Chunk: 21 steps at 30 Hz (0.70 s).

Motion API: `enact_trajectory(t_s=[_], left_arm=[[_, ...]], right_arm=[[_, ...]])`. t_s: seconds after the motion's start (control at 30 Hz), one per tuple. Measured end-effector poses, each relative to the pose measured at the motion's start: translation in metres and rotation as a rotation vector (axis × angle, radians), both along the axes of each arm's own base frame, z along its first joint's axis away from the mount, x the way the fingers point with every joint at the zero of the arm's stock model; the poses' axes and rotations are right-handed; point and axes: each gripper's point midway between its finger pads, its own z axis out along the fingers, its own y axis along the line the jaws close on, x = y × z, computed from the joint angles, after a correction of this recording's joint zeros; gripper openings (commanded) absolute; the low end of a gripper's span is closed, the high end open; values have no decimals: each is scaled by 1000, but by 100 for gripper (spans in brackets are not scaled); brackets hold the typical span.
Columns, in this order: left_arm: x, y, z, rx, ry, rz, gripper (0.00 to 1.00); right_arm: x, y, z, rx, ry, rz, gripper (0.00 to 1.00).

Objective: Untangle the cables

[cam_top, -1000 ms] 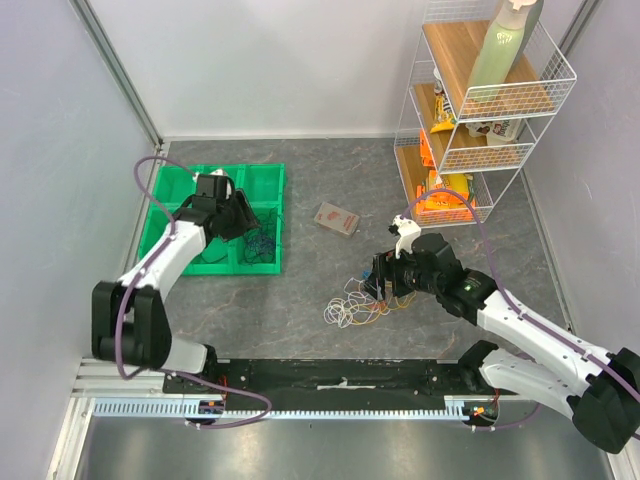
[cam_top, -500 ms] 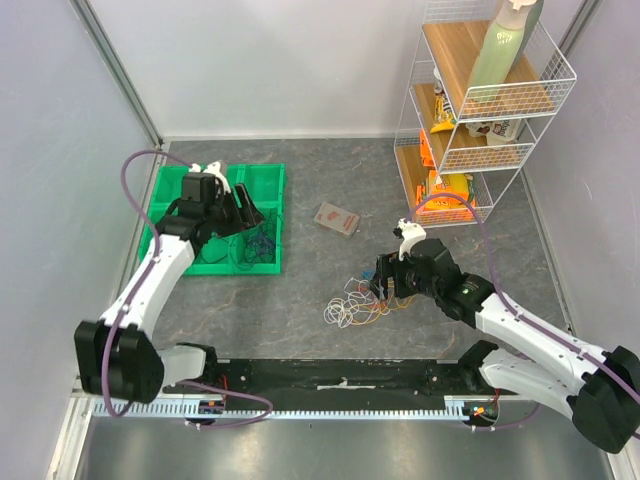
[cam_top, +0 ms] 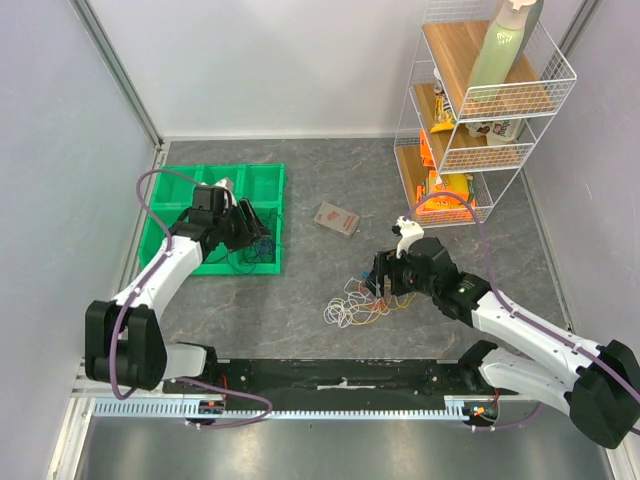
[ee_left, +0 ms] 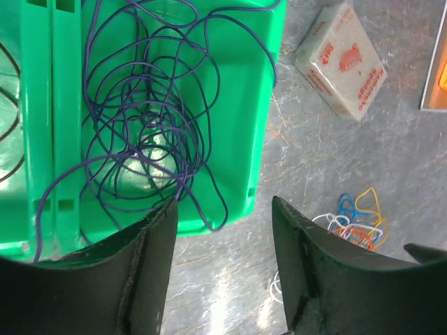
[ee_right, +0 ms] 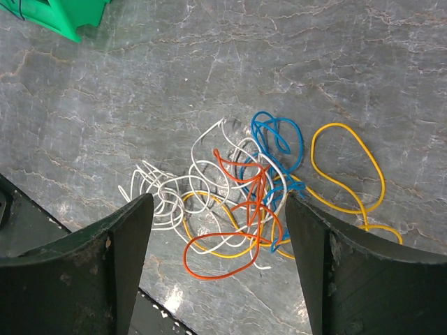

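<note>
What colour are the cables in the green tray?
Dark purple cables, in the green tray; clearest in the left wrist view.

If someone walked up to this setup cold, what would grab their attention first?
Probably the bright green tray at the left rear of the grey table, with a bundle of dark purple cable in its near right corner. Then the tangle of white, orange, blue and yellow cables lying under the right gripper, and the wire shelf at the right rear.
</note>
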Motion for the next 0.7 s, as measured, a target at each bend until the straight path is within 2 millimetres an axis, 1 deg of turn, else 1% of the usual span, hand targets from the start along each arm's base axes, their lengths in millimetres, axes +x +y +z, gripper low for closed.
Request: enact_trajectory(t_s=[0.1,0.13,0.2,0.23,0.3,0.4,0.57,0.63,0.7], left_arm=[[9,-4,-14,-34,46,40,47],[11,-5,-21,-42,68,54,41],[14,-7,-33,-60,111,82,20],[15,-8,-38,-70,128,94,2],[19,-11,-42,-89,142,104,1],[25,-19,-37,-93,123,86,2],[53,-49,-15,-154,42,-43,2],[59,-59,-13,-197,24,-97,2],[58,-70,-17,-244,27,-156,2]], right_arm=[[-1,2,-2,0,9,9,84],[-1,2,-2,1,10,11,84],[-1,2,0,5,3,14,84],[-1,2,2,8,-2,14,84],[-1,2,6,15,-17,16,84],[-1,2,11,23,-33,18,84],[-1,1,10,18,-36,22,84],[-1,1,9,14,-34,23,84],[-1,1,8,11,-33,24,84]])
